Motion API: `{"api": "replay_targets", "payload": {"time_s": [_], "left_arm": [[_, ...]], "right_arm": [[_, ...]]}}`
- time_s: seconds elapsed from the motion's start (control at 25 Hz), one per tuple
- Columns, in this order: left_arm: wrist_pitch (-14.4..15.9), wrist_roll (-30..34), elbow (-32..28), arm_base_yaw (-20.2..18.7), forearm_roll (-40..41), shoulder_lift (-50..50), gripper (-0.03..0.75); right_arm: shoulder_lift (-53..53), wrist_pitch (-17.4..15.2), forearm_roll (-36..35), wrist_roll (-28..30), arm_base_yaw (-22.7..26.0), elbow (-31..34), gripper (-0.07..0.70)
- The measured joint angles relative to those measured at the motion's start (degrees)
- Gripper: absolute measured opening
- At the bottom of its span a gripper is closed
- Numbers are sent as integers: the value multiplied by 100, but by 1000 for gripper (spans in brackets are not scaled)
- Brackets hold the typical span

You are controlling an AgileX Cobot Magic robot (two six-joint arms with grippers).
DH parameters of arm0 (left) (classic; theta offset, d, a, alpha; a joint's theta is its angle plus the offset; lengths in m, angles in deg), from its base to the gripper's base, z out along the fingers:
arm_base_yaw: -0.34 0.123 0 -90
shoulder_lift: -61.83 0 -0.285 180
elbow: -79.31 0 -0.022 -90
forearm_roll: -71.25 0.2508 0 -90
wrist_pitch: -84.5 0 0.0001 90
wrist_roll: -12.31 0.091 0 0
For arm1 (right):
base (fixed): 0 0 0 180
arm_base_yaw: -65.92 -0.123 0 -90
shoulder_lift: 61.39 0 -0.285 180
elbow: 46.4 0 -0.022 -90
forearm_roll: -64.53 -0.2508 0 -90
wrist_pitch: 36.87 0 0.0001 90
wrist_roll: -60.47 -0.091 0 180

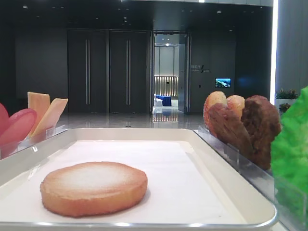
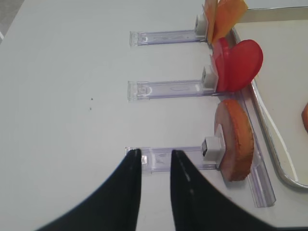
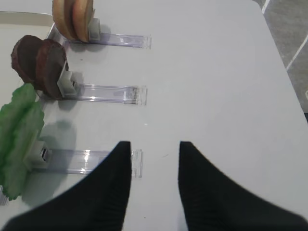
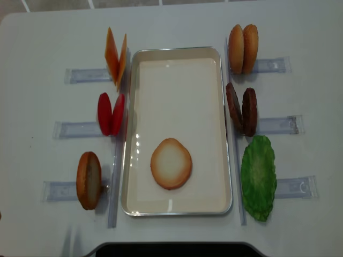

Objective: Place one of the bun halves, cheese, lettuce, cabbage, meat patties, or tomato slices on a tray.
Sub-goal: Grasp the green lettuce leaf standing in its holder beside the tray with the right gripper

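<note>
Bun half (image 4: 171,163) on tray (image 4: 177,62) — unmarked

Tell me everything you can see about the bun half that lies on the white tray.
The bun half is a round, flat disc with a golden-brown rim and a paler, toasted-looking top face. It looks whole and lies flat, pale face up, on the tray, in the near part of it and clear of the raised rim. Only the tray floor touches it; no gripper is near, and nothing is stacked on it.
</note>
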State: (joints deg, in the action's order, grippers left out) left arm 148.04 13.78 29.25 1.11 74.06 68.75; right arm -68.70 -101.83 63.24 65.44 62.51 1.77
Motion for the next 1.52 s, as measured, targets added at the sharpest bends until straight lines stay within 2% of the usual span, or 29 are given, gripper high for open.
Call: {"api": "replay_targets", "payload": {"time_s": [1.28, 1.52], "left_arm": [[0, 0, 0, 0, 0, 0, 159], [0, 0, 0, 0, 0, 0, 159]], "right_arm": [[0, 12, -276, 0, 0, 0, 235], [-7, 51, -291, 0, 0, -370, 235]]}}
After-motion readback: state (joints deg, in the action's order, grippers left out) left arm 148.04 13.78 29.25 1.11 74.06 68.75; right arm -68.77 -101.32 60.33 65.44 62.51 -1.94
